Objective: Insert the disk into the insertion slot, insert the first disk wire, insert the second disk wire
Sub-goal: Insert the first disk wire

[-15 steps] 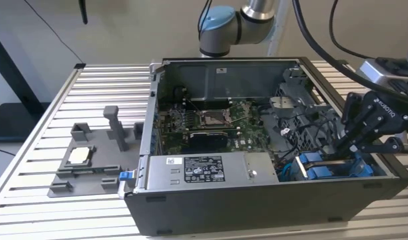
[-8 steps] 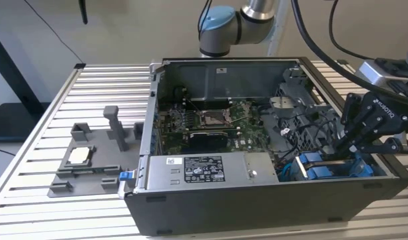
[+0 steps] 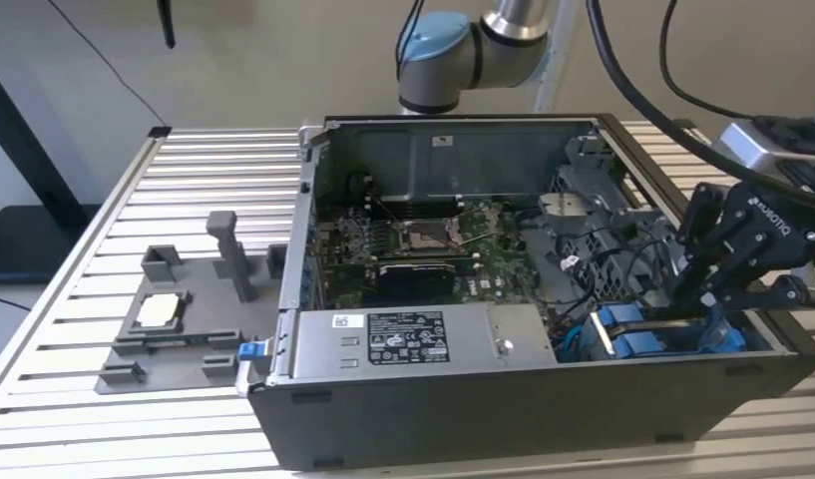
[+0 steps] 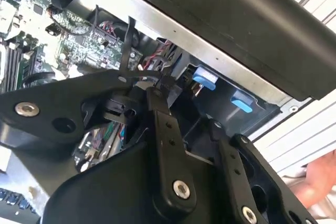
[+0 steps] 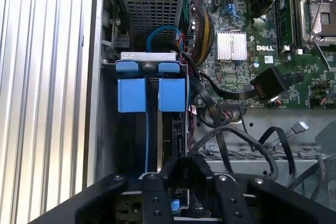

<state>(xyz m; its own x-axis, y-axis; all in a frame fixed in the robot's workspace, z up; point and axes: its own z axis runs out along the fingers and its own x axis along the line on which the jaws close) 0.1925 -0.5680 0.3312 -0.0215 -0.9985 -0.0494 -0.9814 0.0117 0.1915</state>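
An open black metal computer case (image 3: 514,409) is being carried by a slatted aluminium desk (image 3: 61,329). Along its near wall one boxy silver power supply (image 3: 407,344) is being seen. Beside it, toward the exterior view's right, is the insertion slot (image 3: 636,339), a narrow dark grey plastic bay being marked by two rectangular blue tabs (image 5: 131,94). The black jointed pincer (image 3: 682,302) is being held right at this slot; it is slightly open. Two loose black wires (image 5: 270,82) with blocky plugs are being draped nearby. Farther back, one square silver socket (image 3: 427,235) is being framed by the green circuit board (image 3: 494,261).
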